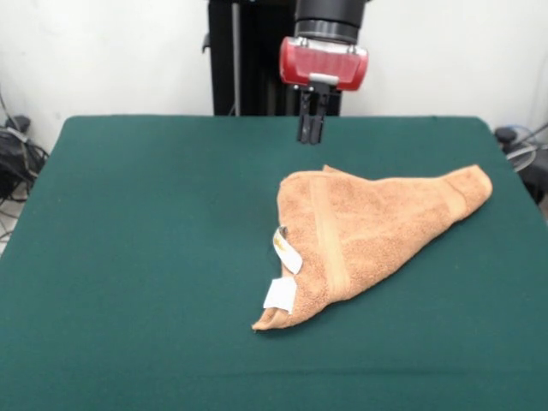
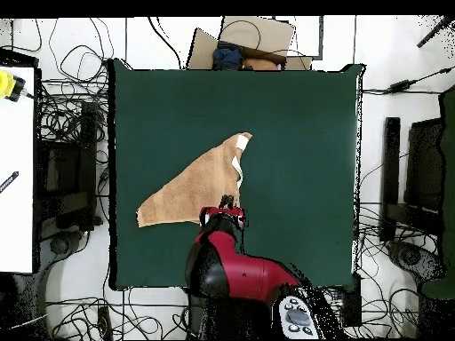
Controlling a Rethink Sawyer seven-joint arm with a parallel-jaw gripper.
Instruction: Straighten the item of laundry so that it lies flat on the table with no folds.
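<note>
The orange-tan terry towel [image 1: 368,231] lies folded over into a rough triangle on the dark green table [image 1: 137,257], right of centre in the front view. A woven band runs down its folded layer and two white tags [image 1: 284,276] stick out at its left edge. It also shows in the overhead view [image 2: 200,185]. My gripper [image 1: 311,128] hangs above the towel's far corner, its fingers close together and holding nothing. In the overhead view the gripper [image 2: 227,202] sits at the towel's edge nearest the robot.
The red and black arm [image 2: 235,266] reaches in from the table's robot side. Cables lie around the table on the floor. A cardboard box [image 2: 244,40] sits past the far edge in the overhead view. A white bench [image 2: 16,169] stands at the left.
</note>
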